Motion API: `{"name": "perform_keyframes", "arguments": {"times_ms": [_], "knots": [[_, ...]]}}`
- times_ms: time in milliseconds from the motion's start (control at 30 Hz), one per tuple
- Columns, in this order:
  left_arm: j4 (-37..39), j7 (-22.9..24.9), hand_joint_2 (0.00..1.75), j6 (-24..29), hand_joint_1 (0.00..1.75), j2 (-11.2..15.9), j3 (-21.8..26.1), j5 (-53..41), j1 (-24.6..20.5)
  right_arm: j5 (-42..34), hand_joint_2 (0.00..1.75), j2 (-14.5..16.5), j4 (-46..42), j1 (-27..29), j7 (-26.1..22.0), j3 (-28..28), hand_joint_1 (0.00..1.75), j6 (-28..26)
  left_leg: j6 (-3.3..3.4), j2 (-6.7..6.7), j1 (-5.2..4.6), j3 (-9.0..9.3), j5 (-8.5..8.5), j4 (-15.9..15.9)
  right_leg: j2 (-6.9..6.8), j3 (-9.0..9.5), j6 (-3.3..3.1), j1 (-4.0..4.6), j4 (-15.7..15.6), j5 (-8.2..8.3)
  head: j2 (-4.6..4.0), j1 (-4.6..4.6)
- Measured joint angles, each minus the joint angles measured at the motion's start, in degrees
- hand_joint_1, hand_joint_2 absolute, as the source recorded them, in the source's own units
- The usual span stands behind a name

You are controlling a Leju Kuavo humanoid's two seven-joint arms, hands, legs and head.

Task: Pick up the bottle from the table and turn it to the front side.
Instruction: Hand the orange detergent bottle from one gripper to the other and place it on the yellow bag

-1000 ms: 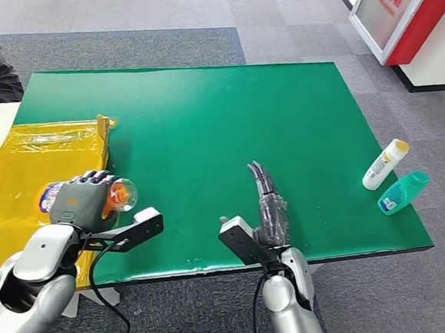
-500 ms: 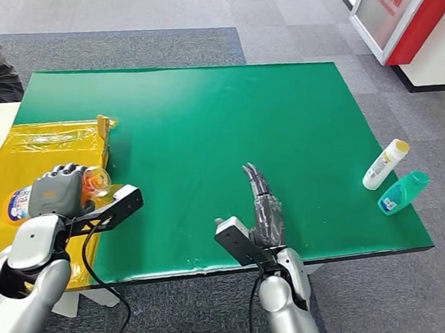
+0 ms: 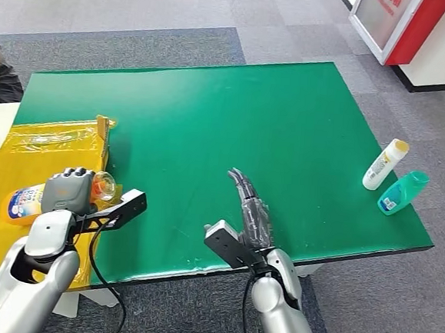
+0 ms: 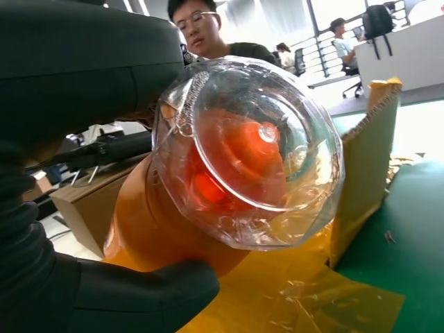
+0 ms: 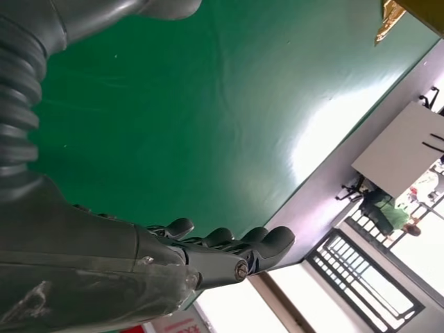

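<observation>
A: Where is the bottle at this point?

B: The left robot hand is clamped around its orange body. It lies sideways, clear cap toward the worktop, over the yellow bag.

A: And the other arm?

B: The right robot hand holds nothing, its fingers close together above the green surface.

A: What might fail from here?

B: In the wrist view the bottle looks smooth and rounded, with the fingers wrapping only its upper part. If the wrist rolls quickly to bring the label forward, the bottle could slip or spin in the grasp. It could also drop onto the slick bag and roll away.

A: Anything else nearby?

B: A white bottle and a teal bottle lie close together, at the far right edge.
</observation>
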Motion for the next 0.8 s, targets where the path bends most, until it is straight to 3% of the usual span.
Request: {"name": "perform_keyframes", "arguments": {"times_ms": [167, 233, 333, 433, 500, 800], "knots": [[3.6, -1.6, 1.75, 2.1, 1.53, 0.5, -1.4, 0.0, -1.0, -0.5, 1.75, 0.1, 0.9, -0.5, -0.3, 0.7, 0.00, 0.0, 0.00, 0.00, 0.00, 0.00, 0.00, 0.0, 0.00, 0.00, 0.00, 0.00, 0.0, 0.00, 0.00, -0.01], [4.7, -1.8, 1.75, 2.4, 1.34, 0.7, -2.0, 0.0, -1.4, -0.5, 1.75, 0.1, 1.2, -0.6, -0.3, 0.9, 0.00, 0.0, 0.00, 0.00, 0.00, 0.00, 0.01, 0.0, 0.00, 0.01, 0.00, 0.00, 0.0, 0.00, 0.00, -0.01], [6.5, -2.3, 1.75, 2.5, 0.90, 0.8, -2.9, -0.1, -1.9, -0.6, 1.75, 0.1, 1.8, -0.8, -0.4, 1.2, 0.00, 0.0, -0.01, 0.00, 0.00, 0.01, 0.01, 0.0, 0.00, 0.01, 0.00, 0.00, 0.0, 0.00, 0.00, -0.01], [8.1, -2.5, 1.75, 2.3, 0.25, 0.9, -3.6, -0.1, -2.3, -0.8, 1.75, 0.1, 2.3, -1.1, -0.4, 1.3, 0.00, 0.1, -0.01, 0.00, 0.00, 0.01, 0.01, 0.0, 0.00, 0.01, 0.00, 0.00, 0.0, 0.00, 0.00, 0.00], [9.0, -2.6, 1.75, 2.0, 0.03, 1.0, -3.9, 0.0, -2.4, -0.8, 1.75, 0.1, 2.6, -1.2, -0.5, 1.4, 0.00, 0.1, -0.01, 0.00, 0.00, 0.01, 0.01, 0.0, 0.00, 0.01, 0.00, 0.00, 0.0, 0.00, 0.00, 0.00], [12.4, -2.7, 1.75, 1.2, 0.00, 1.0, -4.9, 0.0, -2.5, -1.2, 1.75, 0.1, 3.8, -1.5, -0.6, 1.5, 0.00, 0.2, 0.00, 0.00, 0.00, 0.01, 0.01, 0.0, 0.00, 0.00, 0.00, 0.00, 0.0, 0.00, 0.00, 0.00]]}}
